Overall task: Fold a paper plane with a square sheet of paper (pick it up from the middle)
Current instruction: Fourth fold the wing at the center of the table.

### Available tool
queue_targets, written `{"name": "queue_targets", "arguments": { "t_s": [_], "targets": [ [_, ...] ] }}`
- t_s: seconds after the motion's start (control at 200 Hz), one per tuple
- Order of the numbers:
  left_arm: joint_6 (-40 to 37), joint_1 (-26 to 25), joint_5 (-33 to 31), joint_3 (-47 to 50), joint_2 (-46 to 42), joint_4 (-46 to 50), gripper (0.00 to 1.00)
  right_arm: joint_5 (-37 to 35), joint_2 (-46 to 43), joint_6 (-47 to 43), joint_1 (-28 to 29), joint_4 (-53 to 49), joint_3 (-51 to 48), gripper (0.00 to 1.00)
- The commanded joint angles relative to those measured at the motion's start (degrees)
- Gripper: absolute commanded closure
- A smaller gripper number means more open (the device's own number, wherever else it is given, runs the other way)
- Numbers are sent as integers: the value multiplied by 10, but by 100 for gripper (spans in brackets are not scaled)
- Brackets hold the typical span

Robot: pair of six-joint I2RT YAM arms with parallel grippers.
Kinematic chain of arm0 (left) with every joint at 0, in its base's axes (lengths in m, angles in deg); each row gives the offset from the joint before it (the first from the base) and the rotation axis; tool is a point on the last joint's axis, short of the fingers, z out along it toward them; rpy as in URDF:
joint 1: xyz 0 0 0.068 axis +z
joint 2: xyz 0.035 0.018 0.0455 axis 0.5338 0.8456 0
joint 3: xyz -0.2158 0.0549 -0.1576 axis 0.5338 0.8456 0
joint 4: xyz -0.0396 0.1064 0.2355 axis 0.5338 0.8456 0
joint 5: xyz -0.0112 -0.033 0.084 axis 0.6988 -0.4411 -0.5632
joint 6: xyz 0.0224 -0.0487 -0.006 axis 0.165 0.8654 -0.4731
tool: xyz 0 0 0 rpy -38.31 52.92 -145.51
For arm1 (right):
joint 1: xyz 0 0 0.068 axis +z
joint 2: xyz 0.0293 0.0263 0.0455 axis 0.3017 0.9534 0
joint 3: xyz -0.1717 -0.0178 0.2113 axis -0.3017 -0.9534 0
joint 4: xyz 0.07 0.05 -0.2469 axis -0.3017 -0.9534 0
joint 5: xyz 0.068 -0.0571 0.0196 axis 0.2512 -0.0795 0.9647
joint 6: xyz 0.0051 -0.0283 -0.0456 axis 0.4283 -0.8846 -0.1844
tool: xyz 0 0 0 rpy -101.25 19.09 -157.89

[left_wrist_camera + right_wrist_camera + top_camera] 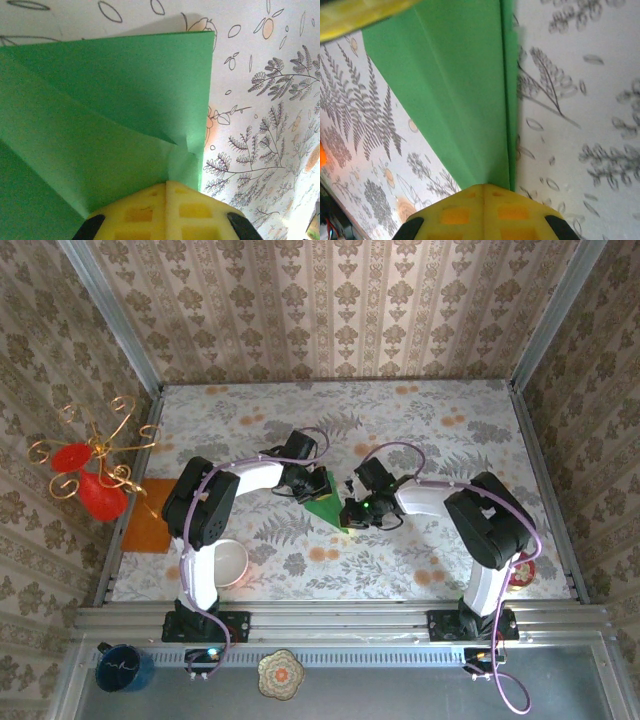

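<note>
Centre table [450,440], one paper plane [325,508], left gripper [166,185], right gripper [484,187] pinching it

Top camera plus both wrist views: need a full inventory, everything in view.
green paper: 1, bright green, partly folded, mid-table between the two grippers
orange sheet: 1, orange, flat at the table's left edge
bowl: 1, pink-white, near edge, beside the left arm's base
wire stand: 1, gold wire with red ornaments, left of the table
mug: 1, dark blue, front ledge, far left
small dish: 1, patterned, front ledge, left of centre
red object: 1, partly hidden by the right arm; cannot tell what
table: 1, pale floral print
left gripper: 1, yellow fingers, shut on the green paper
right gripper: 1, yellow fingers, shut on the green paper
</note>
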Motion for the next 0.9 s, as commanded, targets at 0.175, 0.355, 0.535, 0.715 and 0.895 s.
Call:
{"name": "queue_targets", "arguments": {
  "t_s": [0.175,0.355,0.535,0.715,0.895],
  "targets": [
    [9,3,-79,25,53,88,94,14,-35,-5,-2,-72,-60,96],
    [6,2,-72,24,50,84,94,-4,-52,-9,-5,-68,-107,96],
    [13,-4,-53,21,40,72,94,14,-130,5,-9,-17,-104,93],
    [38,-15,-36,24,26,44,94,-14,-118,59,-9,48,-64,94],
    [47,-20,-46,22,20,47,94,-21,-40,91,-9,81,-21,98]
  ]
}}
